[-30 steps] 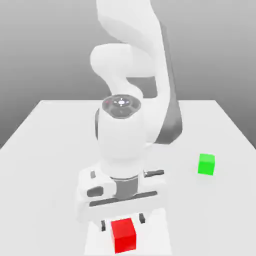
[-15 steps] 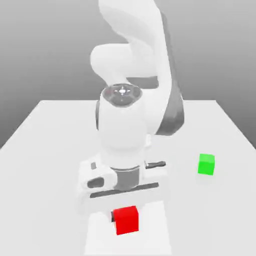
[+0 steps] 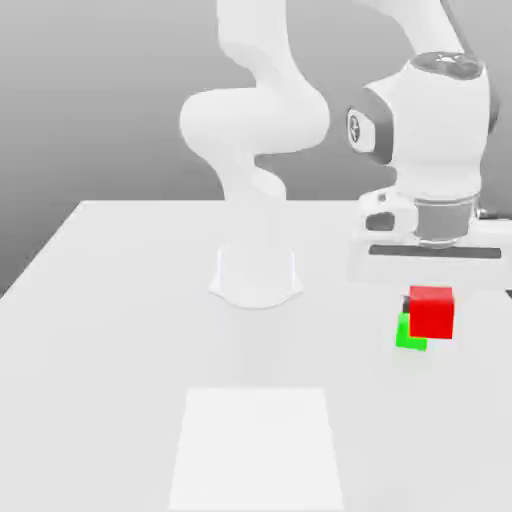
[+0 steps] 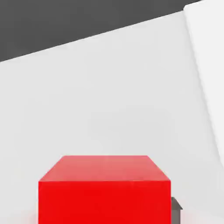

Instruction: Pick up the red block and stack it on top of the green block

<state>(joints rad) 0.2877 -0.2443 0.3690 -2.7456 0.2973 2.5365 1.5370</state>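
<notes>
The red block (image 3: pixel 432 312) hangs just below the hand on the exterior view's right, with my gripper (image 3: pixel 431 299) shut on it. It is off the table and covers most of the green block (image 3: pixel 408 338), of which a green strip shows at its lower left. I cannot tell whether the two blocks touch. In the hand view the red block (image 4: pixel 104 190) sits close under the camera, with a dark fingertip (image 4: pixel 175 204) beside it.
The white table (image 3: pixel 120 300) carries the arm's round base (image 3: pixel 256 280) at its middle back. A paler rectangular patch (image 3: pixel 257 445) lies on the table near the front edge. The table's right edge runs close to the blocks.
The gripper shut on the red block near the table's front, lifted it, and swung with it to the exterior view's right, over the green block.
</notes>
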